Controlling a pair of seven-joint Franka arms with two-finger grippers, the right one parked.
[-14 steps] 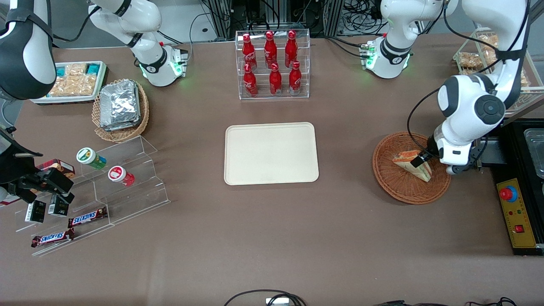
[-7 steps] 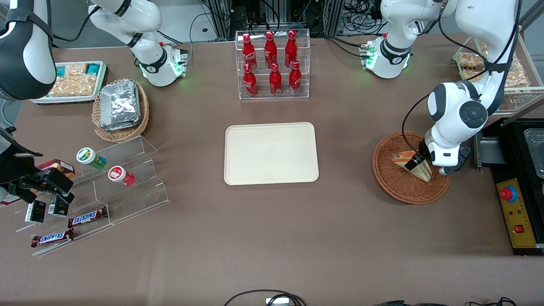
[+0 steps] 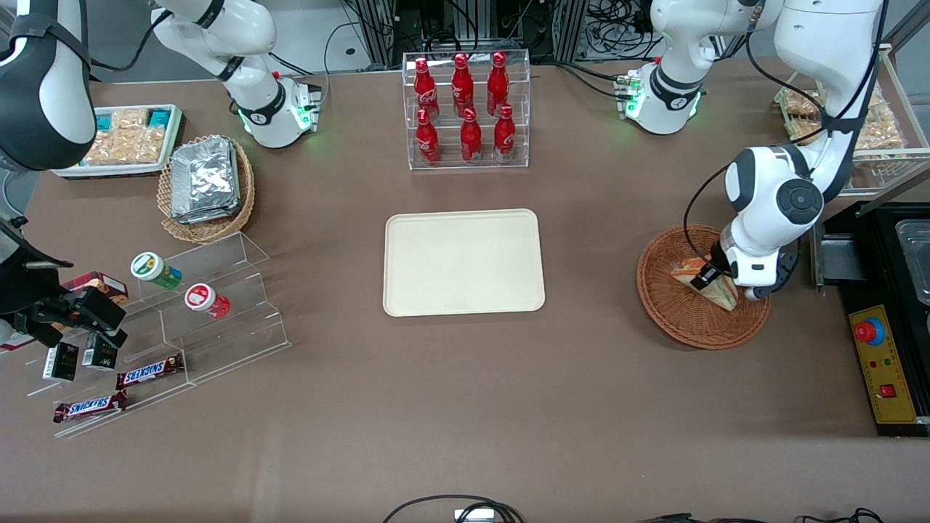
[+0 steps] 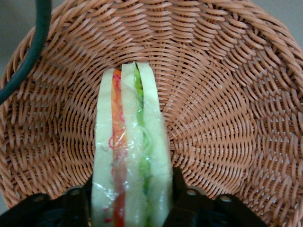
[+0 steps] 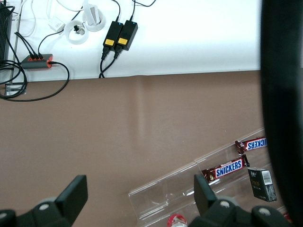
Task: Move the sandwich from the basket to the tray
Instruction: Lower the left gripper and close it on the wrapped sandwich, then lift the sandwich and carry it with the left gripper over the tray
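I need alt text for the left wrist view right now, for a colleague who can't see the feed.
A clear-wrapped wedge sandwich, pale bread with orange-red and green filling stripes, stands on edge inside a round reddish-brown wicker basket, with the left arm's claw closed on its sides. A dark green cable curves past the basket's rim.

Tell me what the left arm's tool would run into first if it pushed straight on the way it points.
The tool already straddles the sandwich, fingers at both bread faces. Pushing on, it would probably press the sandwich into the woven floor of the basket just below; the remaining depth is unclear.
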